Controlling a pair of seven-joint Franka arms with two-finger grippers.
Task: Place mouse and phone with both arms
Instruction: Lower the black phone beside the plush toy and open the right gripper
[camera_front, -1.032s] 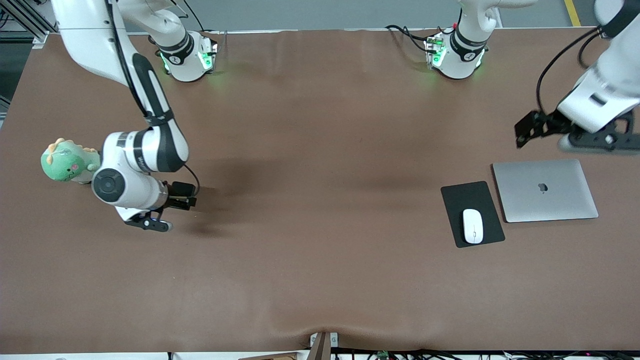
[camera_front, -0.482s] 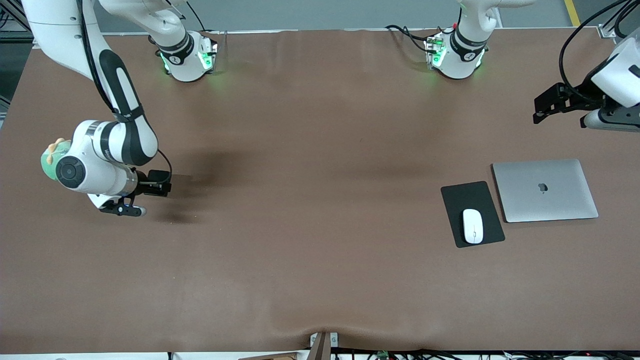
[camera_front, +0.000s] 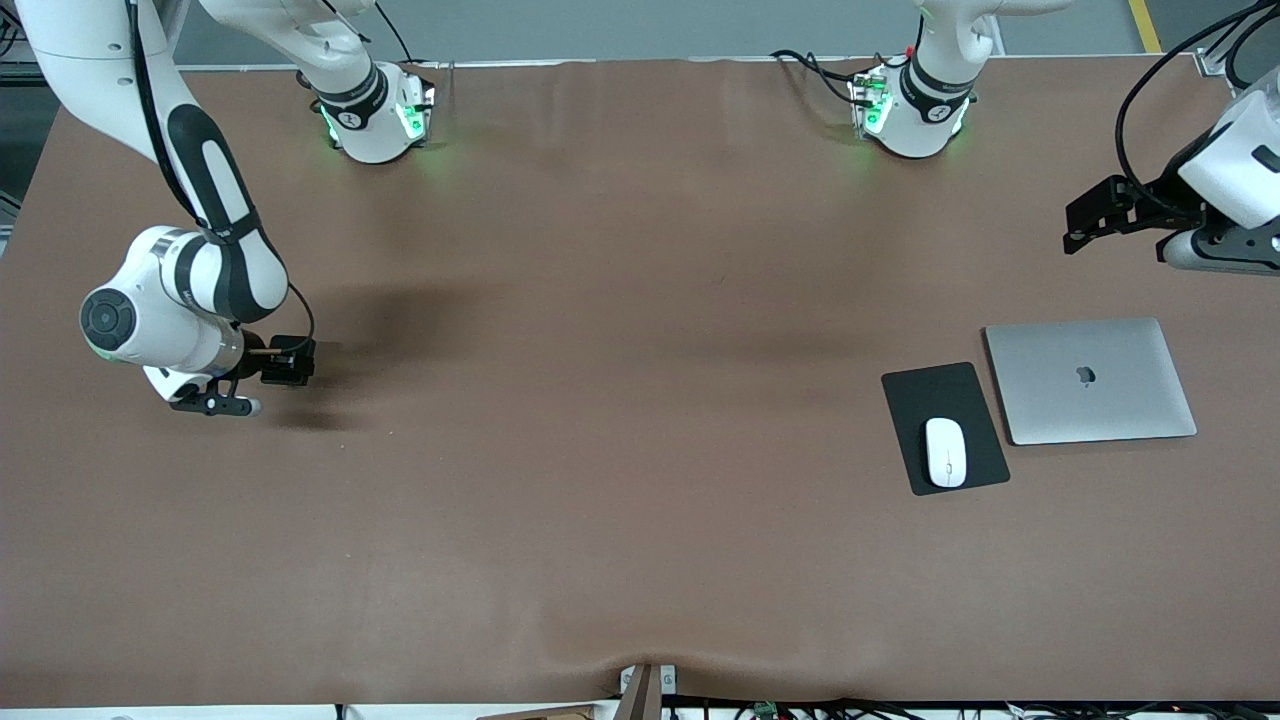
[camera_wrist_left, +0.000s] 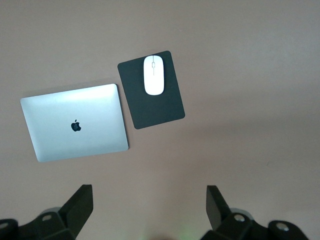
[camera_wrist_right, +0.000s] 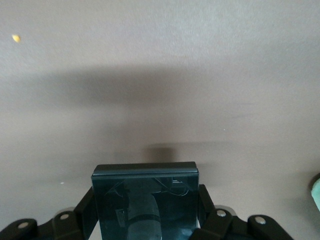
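The white mouse (camera_front: 946, 452) lies on a black mat (camera_front: 940, 400) toward the left arm's end of the table; it also shows in the left wrist view (camera_wrist_left: 154, 75) on the mat (camera_wrist_left: 160, 107). My left gripper (camera_front: 1215, 252) hangs open and empty in the air over the table beside the laptop; its own view shows it wide open (camera_wrist_left: 148, 205). My right gripper (camera_front: 215, 405) is near the right arm's end of the table, just above the cloth. In its wrist view the right gripper (camera_wrist_right: 146, 212) is shut on the black glossy phone (camera_wrist_right: 145, 195).
A closed silver laptop (camera_front: 1090, 380) lies beside the mat, also in the left wrist view (camera_wrist_left: 75, 122). A sliver of a green plush toy (camera_wrist_right: 316, 192) shows at the edge of the right wrist view; the right arm hides it in the front view. The brown cloth (camera_front: 620, 450) covers the table.
The right arm has carried the phone toward its end of the table and now hides the green toy. The left gripper has drawn back from the laptop toward the bases.
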